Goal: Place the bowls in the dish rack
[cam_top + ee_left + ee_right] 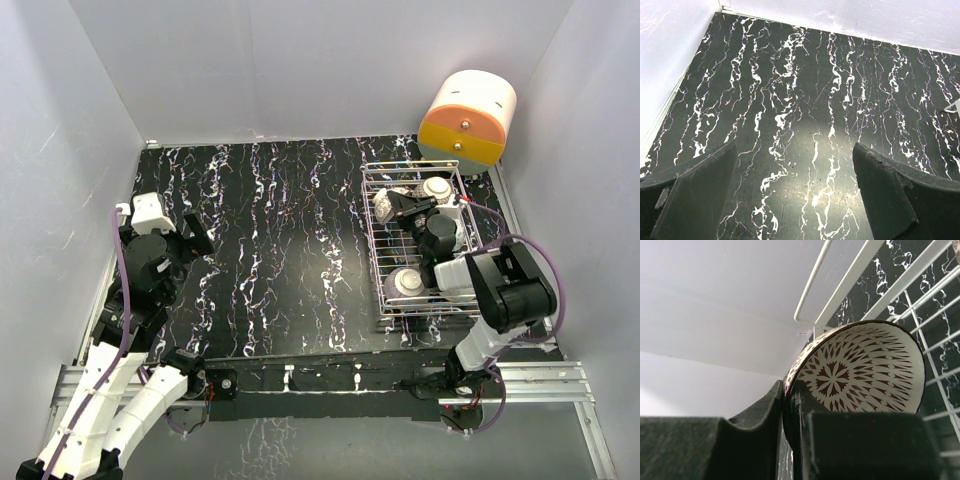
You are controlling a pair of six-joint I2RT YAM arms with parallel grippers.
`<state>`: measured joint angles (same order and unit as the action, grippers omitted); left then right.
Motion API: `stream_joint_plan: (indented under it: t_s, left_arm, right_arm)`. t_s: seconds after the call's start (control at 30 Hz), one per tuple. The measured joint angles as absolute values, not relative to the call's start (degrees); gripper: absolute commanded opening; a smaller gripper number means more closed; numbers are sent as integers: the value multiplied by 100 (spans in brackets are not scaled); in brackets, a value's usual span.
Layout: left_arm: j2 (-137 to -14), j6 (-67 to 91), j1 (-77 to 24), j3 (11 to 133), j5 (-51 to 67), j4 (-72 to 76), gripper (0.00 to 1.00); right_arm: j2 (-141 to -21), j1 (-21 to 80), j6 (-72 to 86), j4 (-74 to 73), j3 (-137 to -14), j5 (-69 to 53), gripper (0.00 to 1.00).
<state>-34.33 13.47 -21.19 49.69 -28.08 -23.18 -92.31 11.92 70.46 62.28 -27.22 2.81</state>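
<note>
The bowls [407,284] that we can see are all at the dish rack [373,240]. One lies upside down at the near end of the rack, with its foot ring up, and another one [435,187] lies the same way at the far end. Between them, in the far half of the rack, the lattice bowl [860,365] is grasped by the right end effector [787,405].

The grip is on the rim: one finger presses the outside of the wall and the other presses the patterned inside. Held this way the lattice bowl stands on its edge, with its opening to the side. We judge that this is wanted because a bowl on edge takes less length of the rack and can lean on the wires. Whether it already rests on the wires we cannot tell, since the fingers hide its lower part.

The right arm reaches forward from its base along the whole rack, with its elbow link over the near end and its wrist bent down into the basket.

The left arm is folded, well to the left of the rack. The left end effector [795,162] is released, with its fingers wide apart and nothing between them, and it looks down at the bare bench [280,250]. We judge that it is only waiting.
</note>
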Motion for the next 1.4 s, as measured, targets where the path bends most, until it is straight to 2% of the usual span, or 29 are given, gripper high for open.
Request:
stream_joint_plan:
  t_s: [0.13, 0.47, 0.6, 0.73, 1.07, 1.2, 1.4]
  left_arm:
    - [-3441, 1328, -2119, 4971, -2812, -2320, 97]
    - [-3485, 1271, -2119, 4971, -2853, -2318, 97]
    - [-3522, 1280, -2119, 4971, -2849, -2316, 97]
    - [-3540, 1264, -2119, 4971, -2853, -2318, 97]
    - [-3542, 1269, -2119, 4965, -2856, -2314, 97]
    - [-3553, 1271, -2119, 4963, -2851, -2311, 97]
    - [-3553, 1273, -2119, 4963, -2851, -2290, 97]
  right_arm:
    - [-9810, 1247, 7061, 6923, -2888, 242, 8]
    - [-9922, 1367, 6794, 7382, -2888, 504, 8]
    - [-10715, 1374, 6761, 8259, -3037, 545, 8]
    - [-10899, 1404, 6689, 8436, -3299, 576, 8]
    - [-10621, 1579, 6420, 8051, -3109, 742, 10]
    - [-10374, 1557, 6700, 7629, -3070, 753, 22]
    - [-9924, 1527, 6914, 6361, -3262, 690, 26]
